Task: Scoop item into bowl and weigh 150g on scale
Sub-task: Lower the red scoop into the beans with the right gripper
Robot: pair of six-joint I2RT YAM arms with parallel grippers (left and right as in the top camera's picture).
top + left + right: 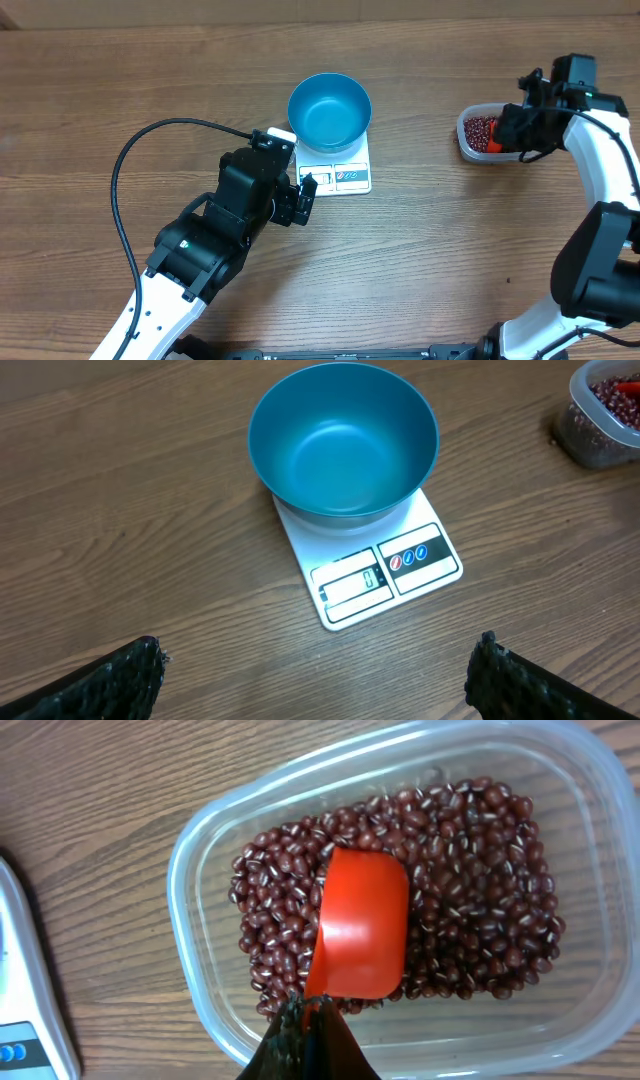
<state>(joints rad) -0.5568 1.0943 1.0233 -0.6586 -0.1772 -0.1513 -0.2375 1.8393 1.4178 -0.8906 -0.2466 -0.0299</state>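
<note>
Scoop (360,925) gripped by right end effector (311,1012) rests among beans (470,870); left end effector (320,675) spread.

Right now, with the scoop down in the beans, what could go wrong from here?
1. Nothing steadies the container; if the right gripper pushes the scoop through the beans, it could slide or tip.
2. The bowl sits well away across the table, so an overfull scoop could shed beans on the way.
3. The open left gripper hovers well above the scale; a touch could skew the reading.
</note>
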